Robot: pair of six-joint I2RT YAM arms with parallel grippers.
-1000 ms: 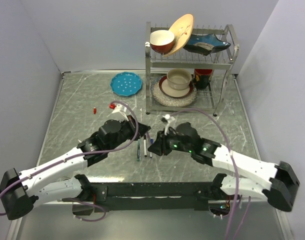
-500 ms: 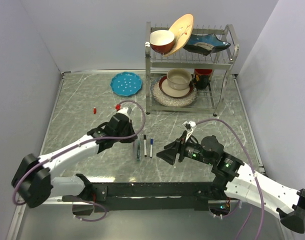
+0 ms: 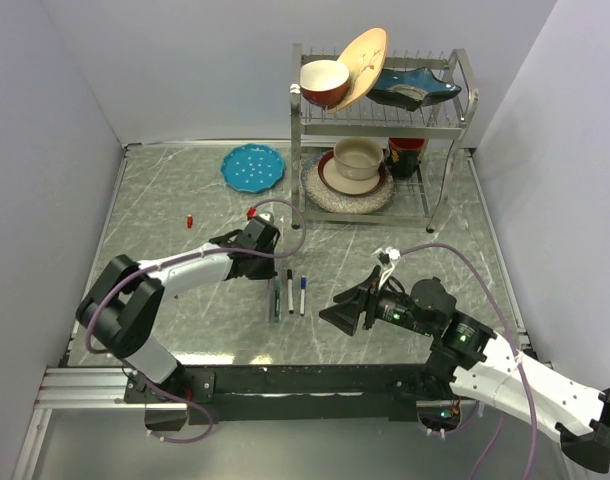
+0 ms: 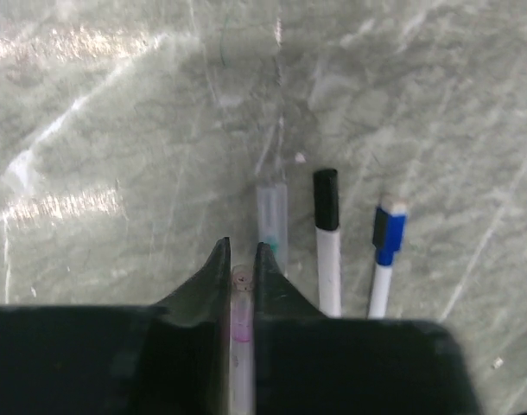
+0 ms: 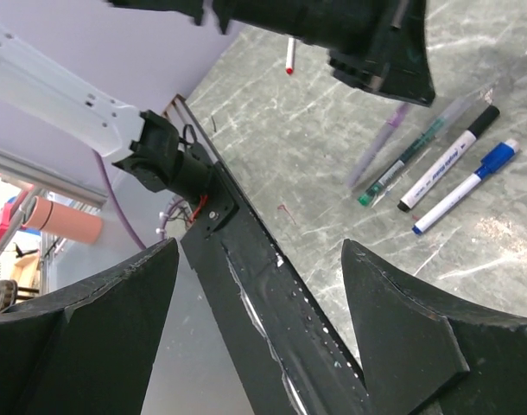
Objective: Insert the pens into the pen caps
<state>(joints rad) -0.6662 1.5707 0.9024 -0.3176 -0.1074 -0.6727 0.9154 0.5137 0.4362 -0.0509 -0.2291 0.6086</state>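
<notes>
My left gripper [image 4: 240, 251] is shut on a pale pen [image 4: 240, 298] with a pinkish band, and the pen's tip is level with the fingertips, low over the table. Just to the right lie three pens side by side: a green one [image 4: 272, 216], a white one with a black cap [image 4: 326, 233] and a white one with a blue cap [image 4: 387, 251]. From above, the left gripper [image 3: 272, 268] sits at the far end of that row [image 3: 290, 293]. A small red cap [image 3: 189, 219] lies alone to the left. My right gripper [image 3: 337, 308] hangs open and empty to the right of the pens.
A metal dish rack [image 3: 375, 130] with bowls and plates stands at the back right. A blue plate [image 3: 253, 166] lies left of it. The black mounting rail [image 3: 305, 380] runs along the near edge, and grey walls close both sides.
My right gripper has let go, opened wide and drawn back to the right of the pens. My left arm has stretched out low, still shut, with its gripper staying by the pen row.
</notes>
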